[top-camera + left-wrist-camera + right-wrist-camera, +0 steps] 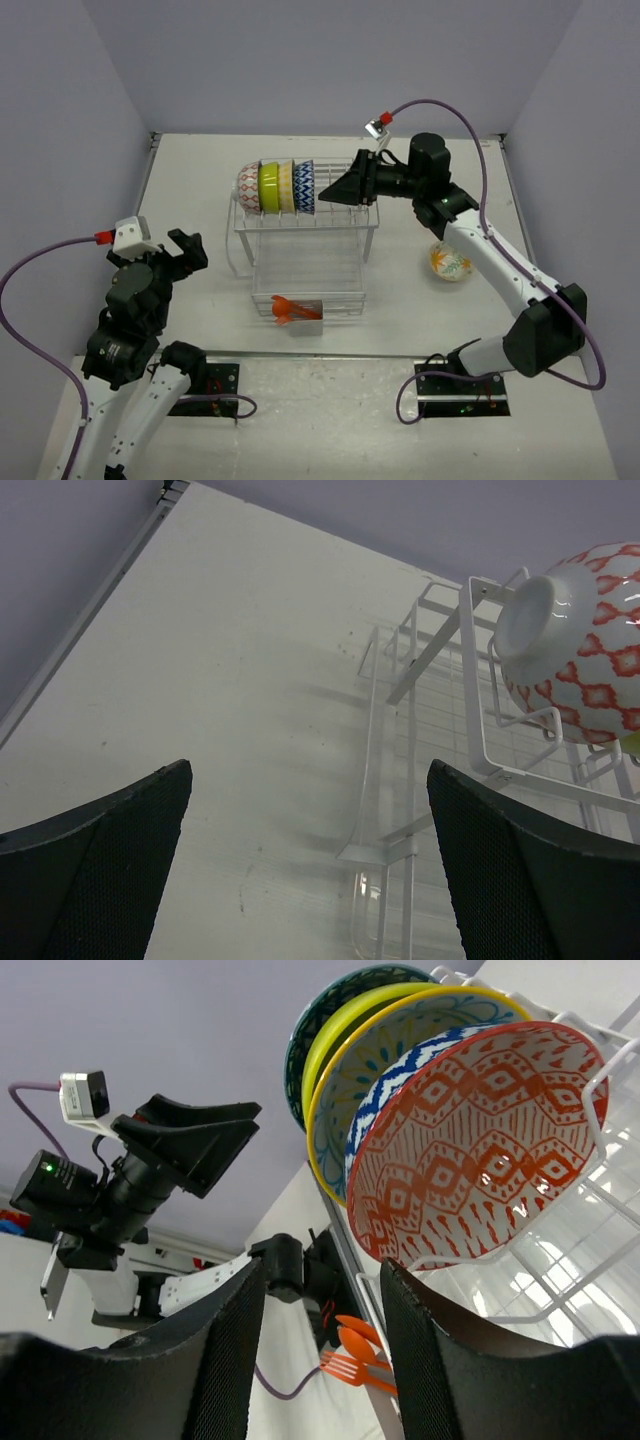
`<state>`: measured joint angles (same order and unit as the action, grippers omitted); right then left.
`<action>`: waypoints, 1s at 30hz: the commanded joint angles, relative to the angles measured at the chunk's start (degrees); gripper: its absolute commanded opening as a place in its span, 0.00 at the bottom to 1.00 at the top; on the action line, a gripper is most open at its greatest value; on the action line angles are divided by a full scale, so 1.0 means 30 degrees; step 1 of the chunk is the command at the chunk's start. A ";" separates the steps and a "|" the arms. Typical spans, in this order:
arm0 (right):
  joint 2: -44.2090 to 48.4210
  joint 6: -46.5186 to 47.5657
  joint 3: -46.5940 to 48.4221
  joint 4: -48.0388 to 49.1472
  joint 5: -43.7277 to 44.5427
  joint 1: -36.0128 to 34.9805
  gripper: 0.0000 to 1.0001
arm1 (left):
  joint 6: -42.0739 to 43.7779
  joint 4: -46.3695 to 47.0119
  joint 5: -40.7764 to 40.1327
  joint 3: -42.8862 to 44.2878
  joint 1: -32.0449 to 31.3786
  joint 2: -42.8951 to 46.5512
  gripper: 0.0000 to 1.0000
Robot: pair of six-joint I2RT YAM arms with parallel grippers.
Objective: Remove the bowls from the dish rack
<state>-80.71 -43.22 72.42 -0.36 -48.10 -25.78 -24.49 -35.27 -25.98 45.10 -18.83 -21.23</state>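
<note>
The white wire dish rack stands mid-table. On its upper shelf several bowls stand on edge: red-patterned, lime green, cream-yellow and blue-patterned. My right gripper hovers at the row's right end. In the right wrist view it is open with a half-wide, empty gap. The nearest bowl, orange-red patterned inside, has its lower rim just above the right finger. A floral bowl lies on the table. My left gripper is wide open, left of the rack.
Orange utensils sit in the rack's small front holder. The left wrist view shows the red-patterned bowl's base at the rack's corner. Grey walls close in the table on three sides.
</note>
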 commanded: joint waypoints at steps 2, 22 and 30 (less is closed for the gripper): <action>-0.0957 -0.0064 0.1083 0.1406 -0.1310 -0.0284 0.50 | 0.0136 0.0564 -0.0159 -0.0122 0.0007 -0.0159 1.00; -0.3771 -0.2643 0.1377 0.6331 -0.2484 -0.0899 0.26 | 0.0166 0.0623 -0.0071 -0.0151 0.0007 -0.0129 1.00; -0.3976 -0.3492 0.1055 0.7503 -0.2660 -0.0957 0.17 | 0.0166 0.0652 -0.0071 -0.0151 0.0007 -0.0129 1.00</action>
<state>-92.16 -51.88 74.02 17.69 -54.17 -28.25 -24.49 -35.24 -25.96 45.10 -18.83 -21.32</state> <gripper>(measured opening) 0.182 0.997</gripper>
